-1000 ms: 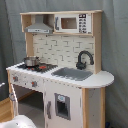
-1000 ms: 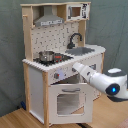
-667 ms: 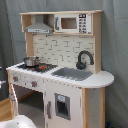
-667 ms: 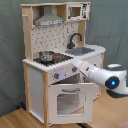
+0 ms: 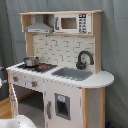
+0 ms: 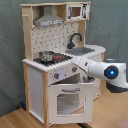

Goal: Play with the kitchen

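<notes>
Toy kitchen (image 6: 57, 65): centre of both exterior views, oven door (image 6: 67, 100) ajar, small pot (image 6: 46, 55) on stovetop. Arm (image 6: 102, 69) reaches toward the knob panel, likely to operate it; finger state cannot be told.

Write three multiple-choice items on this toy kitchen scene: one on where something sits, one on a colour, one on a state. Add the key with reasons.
1. Where does the small metal pot stand?
A. in the sink
B. on the stovetop
C. on top of the hood

2. What colour is the faucet?
A. black
B. red
C. white

3. In the second exterior view, how is the oven door?
A. shut flat
C. missing
B. swung partly open

Key: 1 B, the pot rests on the stovetop, left of the sink in the first exterior view. 2 A, its curved spout is black against the pale tiles. 3 B, the door's edge stands out from the kitchen below the robot arm.
</notes>
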You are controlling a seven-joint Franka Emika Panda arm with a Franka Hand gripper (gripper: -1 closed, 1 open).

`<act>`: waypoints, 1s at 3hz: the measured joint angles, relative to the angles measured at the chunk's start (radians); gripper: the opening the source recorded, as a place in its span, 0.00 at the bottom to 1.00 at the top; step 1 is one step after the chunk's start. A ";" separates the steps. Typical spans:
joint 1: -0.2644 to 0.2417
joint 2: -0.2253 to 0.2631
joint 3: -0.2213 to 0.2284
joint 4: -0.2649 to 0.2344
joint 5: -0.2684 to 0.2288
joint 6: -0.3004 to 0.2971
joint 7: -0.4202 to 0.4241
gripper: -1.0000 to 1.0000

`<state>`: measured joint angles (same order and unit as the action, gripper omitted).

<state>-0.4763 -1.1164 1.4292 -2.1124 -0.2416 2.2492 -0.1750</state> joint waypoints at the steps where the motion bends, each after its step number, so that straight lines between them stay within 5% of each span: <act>1: 0.013 0.047 0.011 -0.001 0.058 -0.042 -0.055 1.00; 3: 0.026 0.132 -0.017 -0.006 0.158 -0.173 -0.188 1.00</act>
<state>-0.4500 -0.9846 1.4117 -2.1180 -0.0839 2.0764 -0.3627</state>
